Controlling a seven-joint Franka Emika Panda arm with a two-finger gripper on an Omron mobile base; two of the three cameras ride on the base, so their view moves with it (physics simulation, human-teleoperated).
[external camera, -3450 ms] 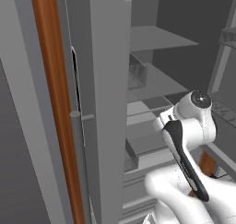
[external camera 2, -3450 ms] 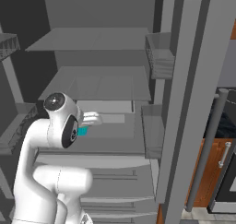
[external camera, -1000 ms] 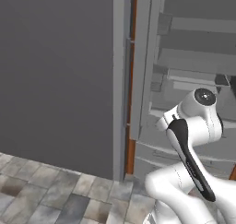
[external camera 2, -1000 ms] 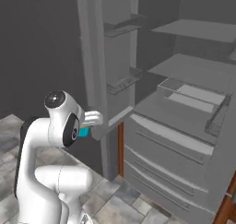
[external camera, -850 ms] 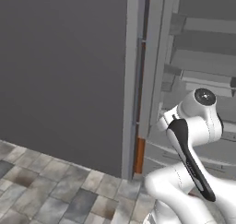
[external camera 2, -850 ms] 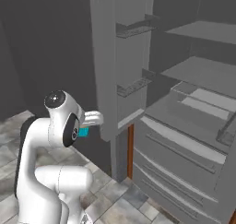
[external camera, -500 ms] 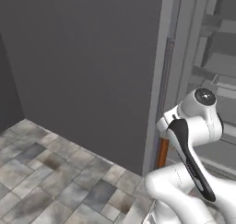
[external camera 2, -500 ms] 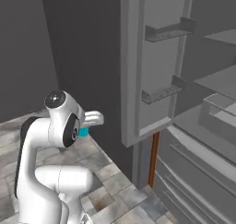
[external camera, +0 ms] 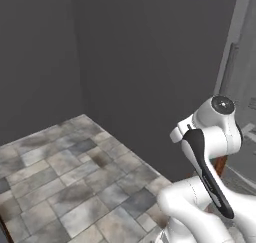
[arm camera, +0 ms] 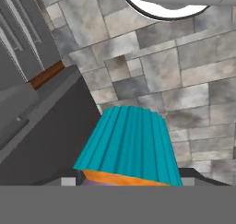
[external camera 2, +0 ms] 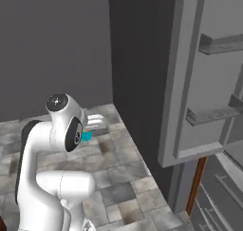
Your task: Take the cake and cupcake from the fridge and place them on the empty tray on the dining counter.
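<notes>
Cupcake (arm camera: pixel 126 144) sitting wrapper-out betw. fingers of hand (external camera 2: pixel 90 130), which is gripping it; fridge (external camera 2: pixel 199 82) lying off to robot's right, tray/counter nowhere nearby.

You see even, soft, rendered light with no glare; the tall dark grey wall (external camera: pixel 125 62) towards 12 o'clock is dim, and everything stays sharp.

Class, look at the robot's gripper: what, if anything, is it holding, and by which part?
The gripper holds the cupcake, clamped near its top end at the orange band, with the teal pleated wrapper pointing away from the hand toward the tiled floor.
</notes>
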